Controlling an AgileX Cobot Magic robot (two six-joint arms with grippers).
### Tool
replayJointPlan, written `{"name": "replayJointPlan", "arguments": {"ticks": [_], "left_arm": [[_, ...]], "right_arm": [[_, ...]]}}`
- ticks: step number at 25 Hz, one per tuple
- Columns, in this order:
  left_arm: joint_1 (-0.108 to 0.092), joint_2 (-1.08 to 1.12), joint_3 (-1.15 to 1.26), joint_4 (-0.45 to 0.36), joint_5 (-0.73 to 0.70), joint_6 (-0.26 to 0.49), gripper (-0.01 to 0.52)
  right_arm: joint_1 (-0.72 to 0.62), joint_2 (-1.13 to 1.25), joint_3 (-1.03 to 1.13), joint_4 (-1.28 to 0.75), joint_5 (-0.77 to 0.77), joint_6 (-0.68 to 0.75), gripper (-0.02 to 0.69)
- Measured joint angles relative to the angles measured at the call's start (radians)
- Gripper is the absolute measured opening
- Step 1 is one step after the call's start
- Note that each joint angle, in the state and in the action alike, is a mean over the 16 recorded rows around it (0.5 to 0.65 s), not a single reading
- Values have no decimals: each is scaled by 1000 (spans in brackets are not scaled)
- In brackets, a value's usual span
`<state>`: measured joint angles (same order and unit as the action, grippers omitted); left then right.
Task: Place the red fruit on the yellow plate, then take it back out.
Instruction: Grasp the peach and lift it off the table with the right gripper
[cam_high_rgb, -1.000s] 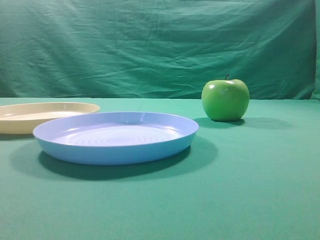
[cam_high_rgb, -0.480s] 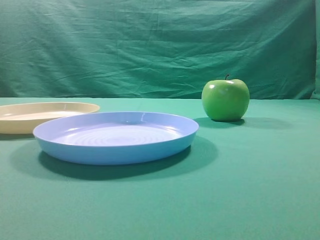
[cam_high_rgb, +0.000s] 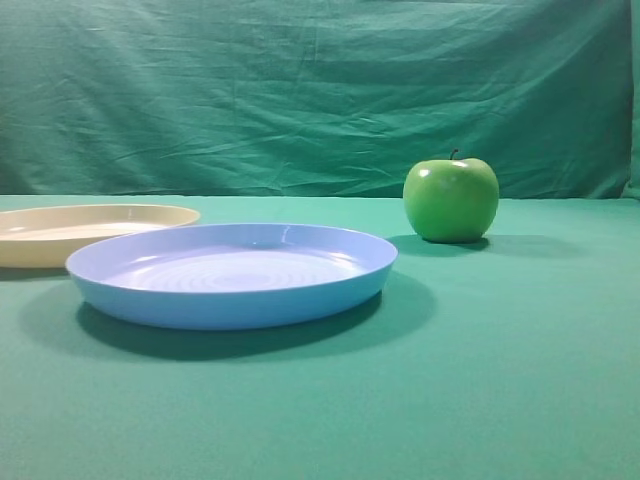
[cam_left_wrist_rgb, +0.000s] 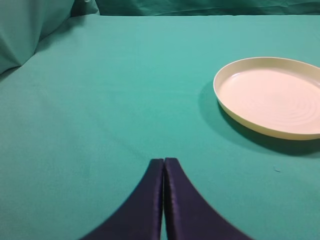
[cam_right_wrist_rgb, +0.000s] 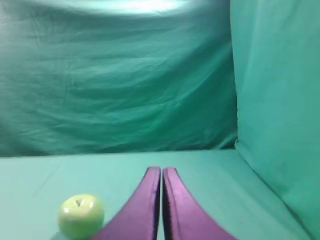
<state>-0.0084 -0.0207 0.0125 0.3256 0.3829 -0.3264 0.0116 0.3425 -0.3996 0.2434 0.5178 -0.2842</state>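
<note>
Neither gripper holds anything, and the red fruit is nowhere to be seen in any of the three views, so I cannot say which way it lies from either set of fingers. The left gripper (cam_left_wrist_rgb: 163, 165) has its dark fingers pressed flat together, tips just above bare green cloth, pointing straight ahead. The yellow plate (cam_left_wrist_rgb: 225, 107) sits empty, ahead and off to the right of those tips, clearly apart from them. The right gripper (cam_right_wrist_rgb: 161, 172) is likewise pinched closed with nothing between its fingers, aimed at the draped backdrop, and the green apple (cam_right_wrist_rgb: 81, 216) rests low and to the left of its tips. From the high camera the plate is half cut off at the left edge, tucked behind the blue plate (cam_high_rgb: 232, 300), while the apple stands alone well to the right. By that layout the left arm looks the nearer one to the yellow plate. As for the pick itself, the fruit may lie outside all the cameras' frames, perhaps under or behind an arm, though that is only a guess; until it shows, the approach direction stays unknown.
</note>
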Motion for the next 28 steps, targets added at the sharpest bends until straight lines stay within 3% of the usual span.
{"name": "replayJointPlan", "arguments": {"ticks": [13,25,28], "left_arm": [[0,0,0,0,0,0,0],[0,0,0,0,0,0,0],[0,0,0,0,0,0,0]], "right_arm": [[53,345,-193,12,333,-77,0],[130,625,-262,14,352,-95,6],[151,707,-277,-9,329,-97,45]]}}
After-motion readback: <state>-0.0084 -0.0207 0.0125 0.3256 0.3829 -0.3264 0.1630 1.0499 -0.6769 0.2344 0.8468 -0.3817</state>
